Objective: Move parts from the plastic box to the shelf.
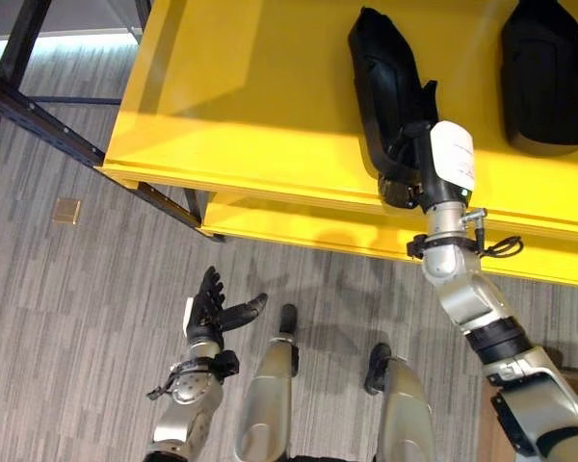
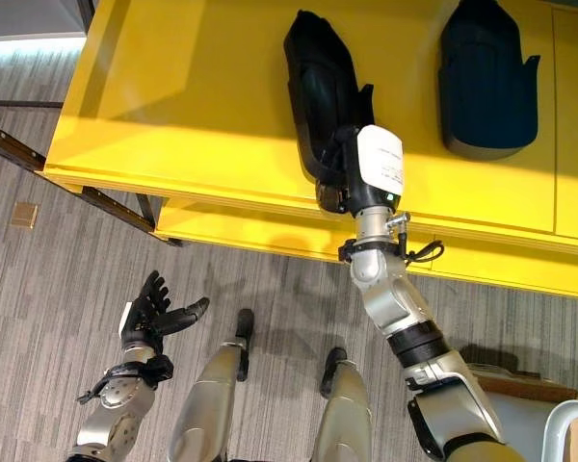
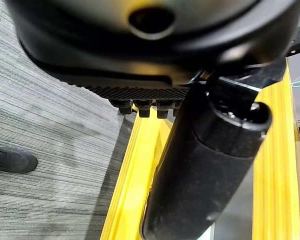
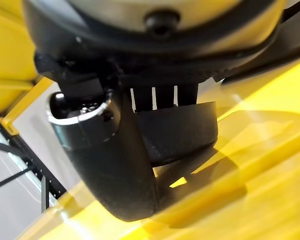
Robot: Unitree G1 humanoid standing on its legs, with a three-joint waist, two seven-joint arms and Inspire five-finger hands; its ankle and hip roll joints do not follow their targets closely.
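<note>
Item: long black moulded plastic part (image 2: 320,91), lying flat on the glossy yellow shelf board (image 2: 193,106), upper centre of the head views, its near end at the board's front edge. Right hand (image 2: 339,168): at that near end, fingers curled over the end of the part with the thumb beside it, as the right wrist view shows it (image 4: 170,132); the part appears to rest on the board while held. Second black moulded plastic part (image 2: 488,82): already on the shelf, upper right, well apart from the first. Left hand (image 2: 146,306): lower left, above the grey striped carpet floor (image 2: 58,289), fingers straight and spread, carrying nothing. Pale plastic box corner (image 2: 570,423): lower right edge, contents not visible. Step judged in hand: setting the part down. Handling note: make sure the near end lies fully on the board and not over the front lip, uncurl the fingers before drawing back, and withdraw low and straight toward the lower frame so nothing drags the part off the edge.
</note>
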